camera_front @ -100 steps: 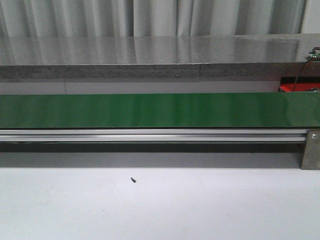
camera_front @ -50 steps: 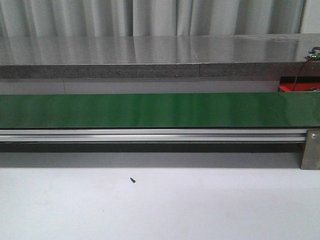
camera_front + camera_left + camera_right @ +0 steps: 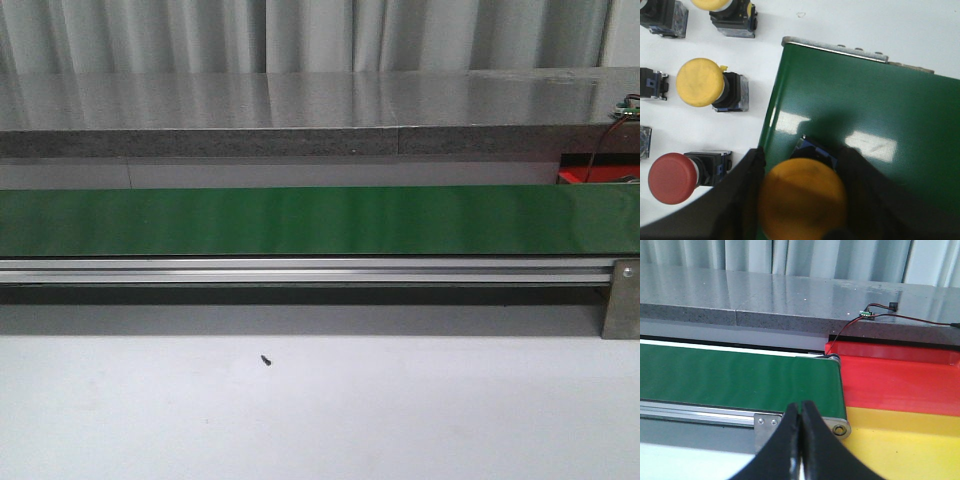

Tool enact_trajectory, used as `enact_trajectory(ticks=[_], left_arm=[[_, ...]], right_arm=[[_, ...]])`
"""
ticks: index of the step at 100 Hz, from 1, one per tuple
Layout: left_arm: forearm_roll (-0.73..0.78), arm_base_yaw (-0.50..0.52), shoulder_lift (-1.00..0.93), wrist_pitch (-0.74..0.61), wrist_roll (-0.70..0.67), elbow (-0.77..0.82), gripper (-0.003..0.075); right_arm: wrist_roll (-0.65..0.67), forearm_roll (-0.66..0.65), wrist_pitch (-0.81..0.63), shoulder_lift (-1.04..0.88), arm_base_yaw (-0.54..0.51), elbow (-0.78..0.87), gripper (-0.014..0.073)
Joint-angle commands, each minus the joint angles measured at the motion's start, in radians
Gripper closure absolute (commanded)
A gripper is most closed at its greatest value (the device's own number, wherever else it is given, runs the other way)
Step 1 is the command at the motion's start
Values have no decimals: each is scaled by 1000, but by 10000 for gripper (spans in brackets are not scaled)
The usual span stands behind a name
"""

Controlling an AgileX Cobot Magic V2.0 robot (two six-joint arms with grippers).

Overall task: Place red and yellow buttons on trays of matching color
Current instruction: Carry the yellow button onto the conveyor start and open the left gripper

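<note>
Left gripper [image 3: 801, 200]: dark fingers sit either side of a yellow button [image 3: 802, 197], pressed to its cap; closed on it over the green belt [image 3: 875, 115], near the belt's end roller [image 3: 835, 48].
Held button's body [image 3: 815, 150]: dark block under the cap, just above the belt surface; whether it touches the belt cannot be told.
Spare buttons, left wrist view: on the white table [image 3: 865, 20] beside the belt edge. A red button [image 3: 672, 177] lies on its side at about 9 o'clock of the held one. A second yellow button [image 3: 700, 82] lies at about 10 o'clock, also on its side. A third yellow button [image 3: 715, 4] is cut by the frame at about 11 o'clock. Dark switch bodies [image 3: 662, 17] lie further out; their caps are out of frame.
Front view: conveyor belt [image 3: 320, 220] runs across the whole width on an aluminium rail [image 3: 300, 270]; a small dark speck [image 3: 266, 360] lies on the table in front. Neither arm appears here.
Right gripper [image 3: 801, 440]: fingers pressed together, tips meeting, nothing between them; hanging before the belt's right end.
Red tray [image 3: 900, 377]: at about 2 o'clock of the right gripper, just beyond the belt end.
Yellow tray [image 3: 900, 445]: at about 3 o'clock, touching the red one along its near side.
Stone ledge [image 3: 740, 300]: behind the belt, carrying a small circuit board [image 3: 868, 315] with wires.
</note>
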Motion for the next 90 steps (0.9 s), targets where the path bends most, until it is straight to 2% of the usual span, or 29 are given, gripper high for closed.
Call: enact_trajectory(ticks=[1, 10, 29, 41, 70, 90], left_arm=[[-12, -8, -44, -35, 15, -34, 636], [-39, -8, -44, -35, 44, -34, 542], [-64, -9, -44, -35, 61, -34, 294], [-120, -9, -48, -35, 97, -38, 194], [-190, -31, -50, 3, 118, -145, 181], [-159, -20, -62, 51, 114, -213, 183]], right_arm=[[-2, -13, -78, -17, -5, -18, 662], [-2, -13, -78, -17, -5, -18, 662], [-2, -13, -78, -17, -5, -18, 662], [-2, -13, -78, -17, -5, -18, 662], [-2, -13, -78, -17, -5, -18, 662], [-2, -13, -77, -17, -5, -18, 662]])
